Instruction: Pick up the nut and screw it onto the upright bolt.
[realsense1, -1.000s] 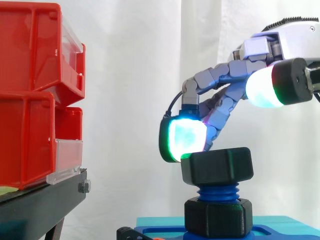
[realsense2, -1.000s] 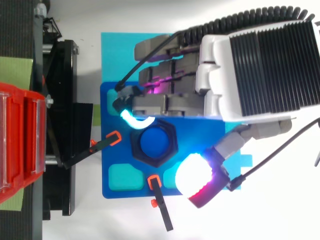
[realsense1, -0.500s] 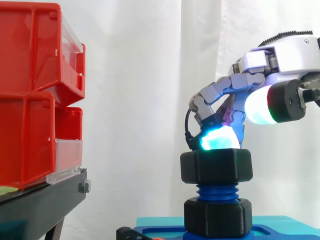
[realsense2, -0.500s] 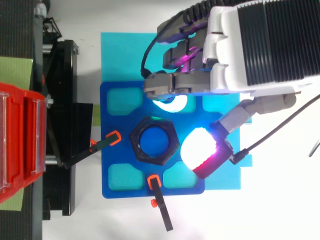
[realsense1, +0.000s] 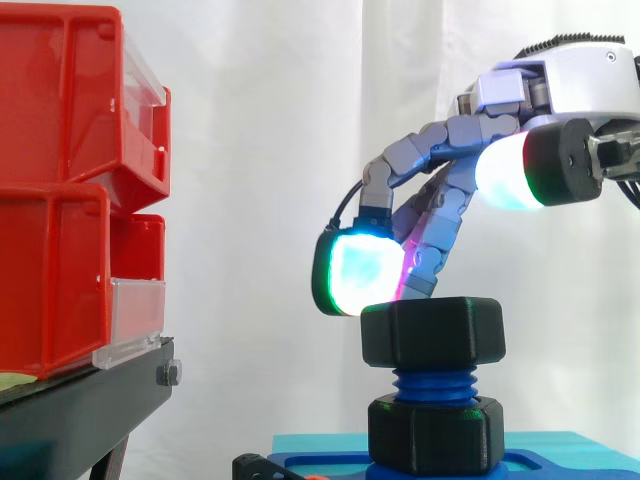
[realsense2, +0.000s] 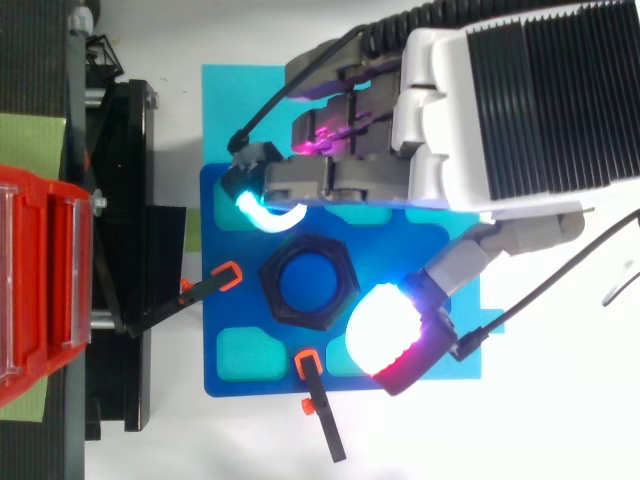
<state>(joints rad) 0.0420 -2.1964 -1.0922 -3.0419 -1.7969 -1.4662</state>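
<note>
You've got the red bins (realsense1: 70, 190) well out beyond the robot hand (realsense2: 430, 160) fingertips. Hand is over the blue base plate (realsense2: 225, 370), fingers and thumb spread apart, gripping nothing. Black nut (realsense1: 432, 333) sits directly under it, atop the blue bolt (realsense1: 433, 384). Cyan fingertip pad (realsense1: 360, 278) looks just clear of the nut's edge, though contact is hard to judge.

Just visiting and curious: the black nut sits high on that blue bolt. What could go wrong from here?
The nut sits high on the bolt, threads showing below; pushed off-level, it could jam crooked. The hand hovers at the nut's edge without gripping it, so a stroke may slip off rather than turn it.
</note>
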